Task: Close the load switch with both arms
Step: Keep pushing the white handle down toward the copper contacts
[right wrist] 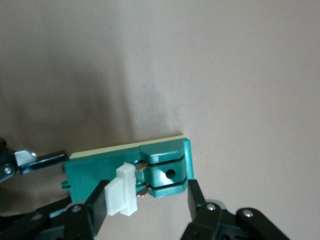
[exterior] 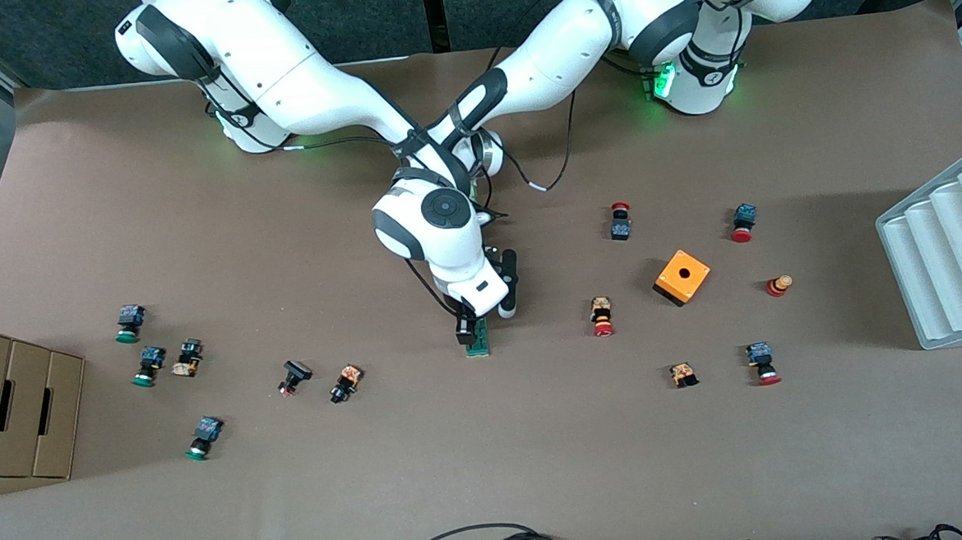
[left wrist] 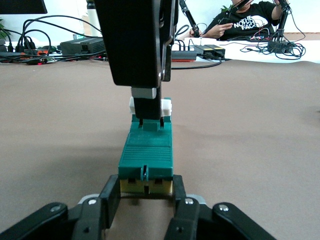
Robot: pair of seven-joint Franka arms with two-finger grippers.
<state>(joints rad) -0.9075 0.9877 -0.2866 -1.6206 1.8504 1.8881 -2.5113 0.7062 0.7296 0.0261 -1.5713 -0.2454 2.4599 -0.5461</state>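
Load switch (left wrist: pixel 146 155): lying mid-table. Left gripper (left wrist: pixel 146 200) jaws clamping its end; right gripper (right wrist: pixel 145 200) jaws open, straddling white handle (right wrist: pixel 122 192). Risk: handle slipping, block tilting, if push lands off-centre.

**Colours on the table**

The load switch (left wrist: pixel 146 152) is dark green with a ribbed top, a white handle piece (right wrist: pixel 122 196) and a pale yellow underside. Both end effectors, left (left wrist: pixel 146 202) and right (right wrist: pixel 145 207), are black. The arms (exterior: pixel 446 231) are white with black bands. The table (exterior: pixel 491 467) is plain brown. The cube box (exterior: pixel 682 277) is orange, its centre spot seemingly dark.
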